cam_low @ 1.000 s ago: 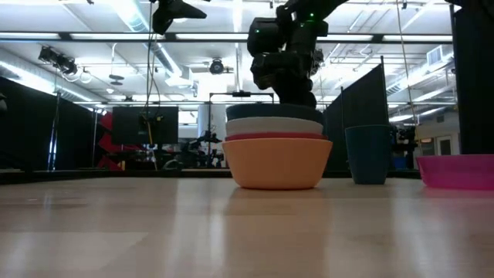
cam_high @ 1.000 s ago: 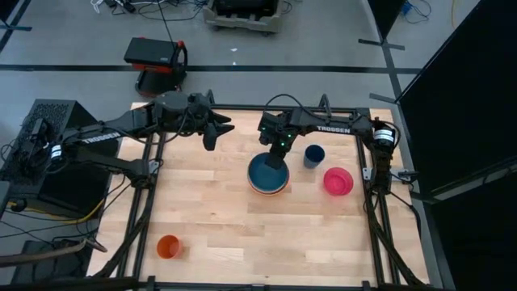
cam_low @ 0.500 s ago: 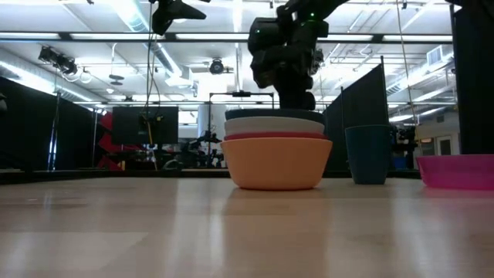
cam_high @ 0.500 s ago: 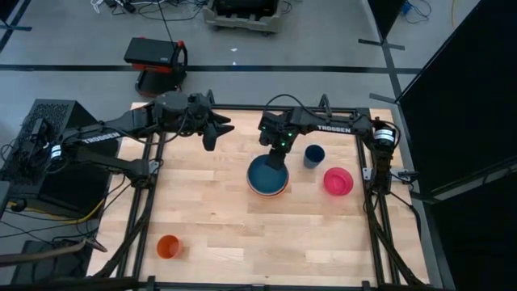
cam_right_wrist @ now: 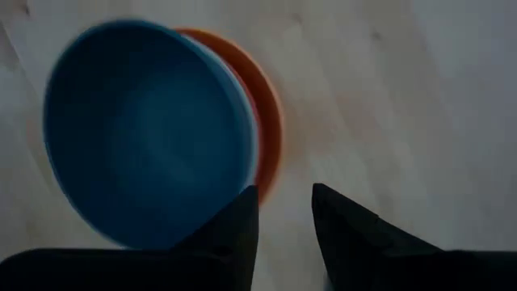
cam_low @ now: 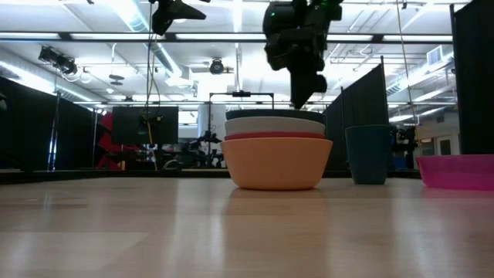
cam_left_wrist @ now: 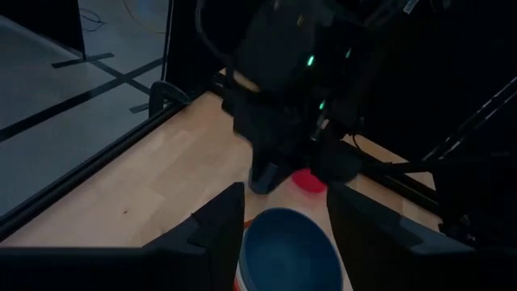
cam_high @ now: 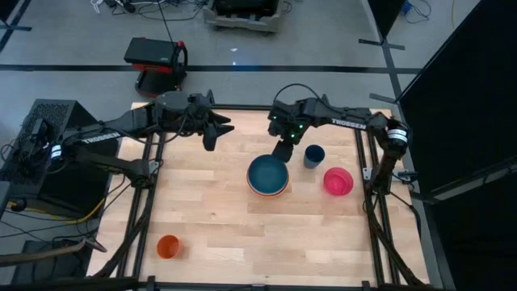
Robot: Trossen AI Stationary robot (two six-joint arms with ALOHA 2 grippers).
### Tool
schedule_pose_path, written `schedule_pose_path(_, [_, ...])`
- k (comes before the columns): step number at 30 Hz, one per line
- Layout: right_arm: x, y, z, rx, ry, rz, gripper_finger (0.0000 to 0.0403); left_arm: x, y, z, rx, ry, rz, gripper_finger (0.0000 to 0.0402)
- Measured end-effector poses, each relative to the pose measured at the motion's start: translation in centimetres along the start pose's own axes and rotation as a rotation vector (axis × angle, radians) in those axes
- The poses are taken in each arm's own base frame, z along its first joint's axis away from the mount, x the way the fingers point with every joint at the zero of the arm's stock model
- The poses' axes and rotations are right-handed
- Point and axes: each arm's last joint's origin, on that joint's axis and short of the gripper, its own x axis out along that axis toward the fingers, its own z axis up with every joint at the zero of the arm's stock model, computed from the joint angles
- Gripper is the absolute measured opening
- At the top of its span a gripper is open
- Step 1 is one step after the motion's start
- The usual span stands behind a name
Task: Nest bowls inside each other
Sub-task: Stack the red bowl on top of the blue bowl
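A stack of bowls (cam_high: 267, 175) stands mid-table: yellow-orange (cam_low: 276, 164) at the bottom, then red-orange (cam_low: 275, 137), white (cam_low: 275, 125) and the teal bowl (cam_high: 267, 173) nested on top. A magenta-pink bowl (cam_high: 338, 181) rests alone on its base to the stack's right. My right gripper (cam_high: 283, 150) hangs open just above the stack's far rim, pointing steeply down, fingers (cam_right_wrist: 242, 222) apart and empty. My left gripper (cam_high: 216, 133) hovers open, high over the far left of the table.
A dark-blue cup (cam_high: 313, 155) stands upright between the stack and the far right corner, close to my right gripper. An orange cup (cam_high: 168, 246) stands near the front left. Bare wood lies in front of the stack.
My right gripper has risen out of the teal bowl and drawn back toward the table's far edge. The teal bowl has stayed nested on the stack.
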Motion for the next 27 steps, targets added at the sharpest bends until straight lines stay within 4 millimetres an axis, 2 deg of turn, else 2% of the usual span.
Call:
schedule_pose_path(10, [-5.1,-0.6,-3.8,0.011,0.07,-0.104,0.0115,0.0,0.0,0.0,0.006,0.001,0.0,0.0168])
schedule_pose_path(18, [-6.3,0.4,-8.0,0.064,-0.029,-0.064,0.0112,0.0,0.1,-0.2,0.015,0.025,0.01,0.0166])
schedule_pose_path(27, [-6.5,0.8,-12.9,0.124,-0.134,0.0,0.0109,0.0,0.2,-0.5,0.024,0.052,0.02,0.0163])
